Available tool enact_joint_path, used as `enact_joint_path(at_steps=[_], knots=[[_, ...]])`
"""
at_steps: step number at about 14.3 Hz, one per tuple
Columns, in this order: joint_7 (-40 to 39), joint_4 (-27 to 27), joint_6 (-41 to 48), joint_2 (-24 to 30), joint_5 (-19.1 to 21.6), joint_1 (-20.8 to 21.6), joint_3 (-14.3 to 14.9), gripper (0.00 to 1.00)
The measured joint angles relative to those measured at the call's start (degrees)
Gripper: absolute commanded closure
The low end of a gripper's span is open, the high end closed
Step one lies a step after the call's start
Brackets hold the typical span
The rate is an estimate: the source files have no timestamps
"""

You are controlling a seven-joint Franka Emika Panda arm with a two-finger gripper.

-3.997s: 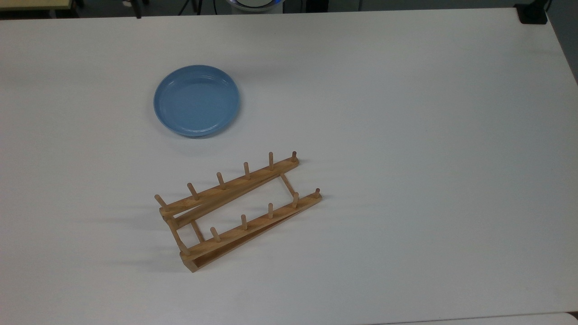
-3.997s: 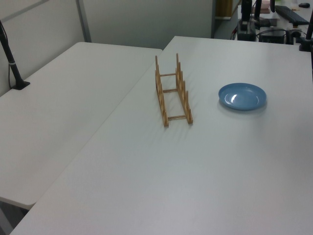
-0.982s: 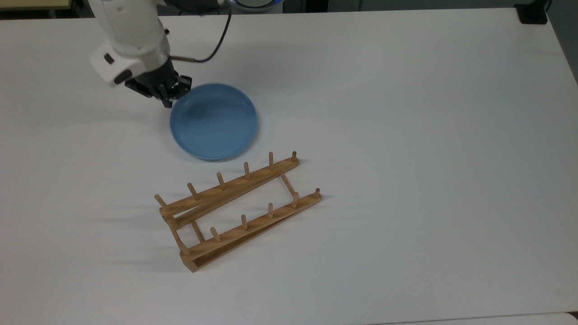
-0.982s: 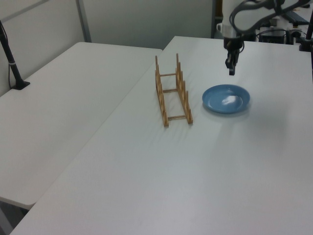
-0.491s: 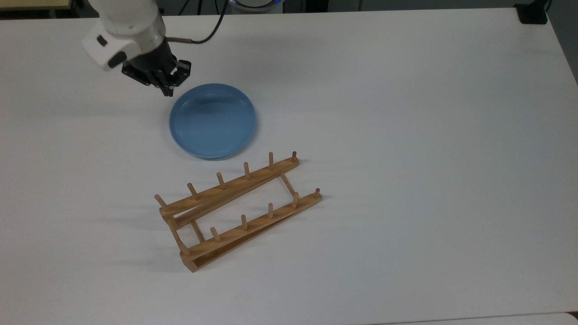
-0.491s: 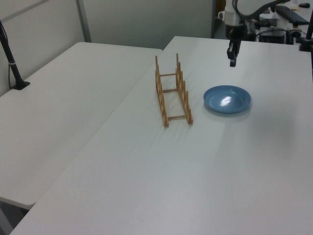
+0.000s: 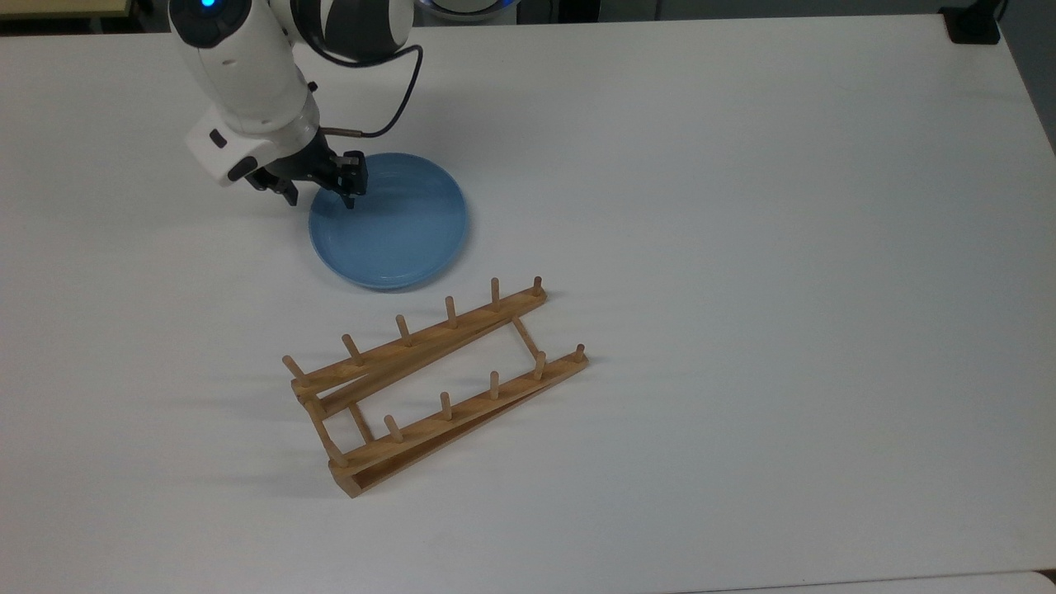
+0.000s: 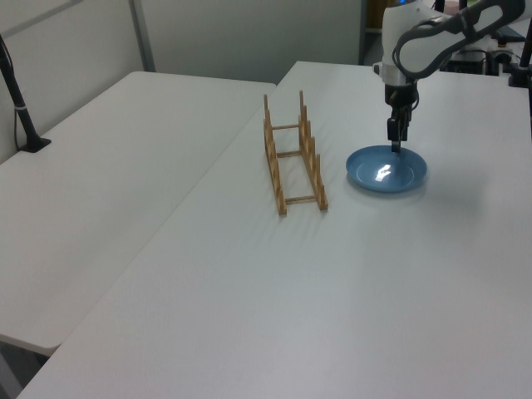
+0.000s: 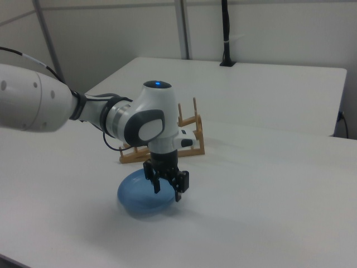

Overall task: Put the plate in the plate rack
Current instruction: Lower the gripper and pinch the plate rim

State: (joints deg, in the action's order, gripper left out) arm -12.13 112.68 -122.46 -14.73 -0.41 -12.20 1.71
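The light-blue plate [image 7: 398,231] lies flat on the white table, just beyond the far rail of the wooden plate rack [image 7: 437,388]. My gripper [image 7: 320,196] is open and low over the plate's rim on the top view's left, one finger [image 7: 350,191] above the plate's inside and the other outside it. In the right view the gripper [image 9: 167,190] hangs over the near-right edge of the plate [image 9: 134,202], with the rack [image 9: 189,144] behind the arm. In the left view the gripper [image 8: 396,143] points straight down at the far rim of the plate [image 8: 386,173], right of the rack [image 8: 293,158].
A black mount [image 7: 973,25] sits at the table's far corner on the top view's right. A black post [image 8: 23,116] stands clamped on the neighbouring table at the left view's left. A cable [image 7: 394,99] loops behind the wrist.
Over four seconds the arm came in and the plate shifted toward the rack. In the last half second the gripper dropped onto the plate's rim and its fingers spread open.
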Motion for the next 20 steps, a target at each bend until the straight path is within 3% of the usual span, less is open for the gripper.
enact_joint_path(at_steps=[3, 6, 7, 8, 12, 20], knots=[[0.0, 0.1, -0.1, -1.2, 0.0, -1.0, 0.0, 0.36], [1.7, 0.1, -0.1, -2.2, 0.0, -1.9, 0.0, 0.73], [3.0, 0.1, -0.1, -2.4, 0.1, -1.9, 0.0, 0.93], [4.5, 0.1, -0.1, -2.6, 0.2, -1.9, 0.0, 1.00], [6.8, -0.4, -0.1, -2.0, 2.6, -1.9, -0.1, 1.00], [6.8, -0.9, -0.1, -1.4, 2.8, -1.8, -0.3, 1.00]])
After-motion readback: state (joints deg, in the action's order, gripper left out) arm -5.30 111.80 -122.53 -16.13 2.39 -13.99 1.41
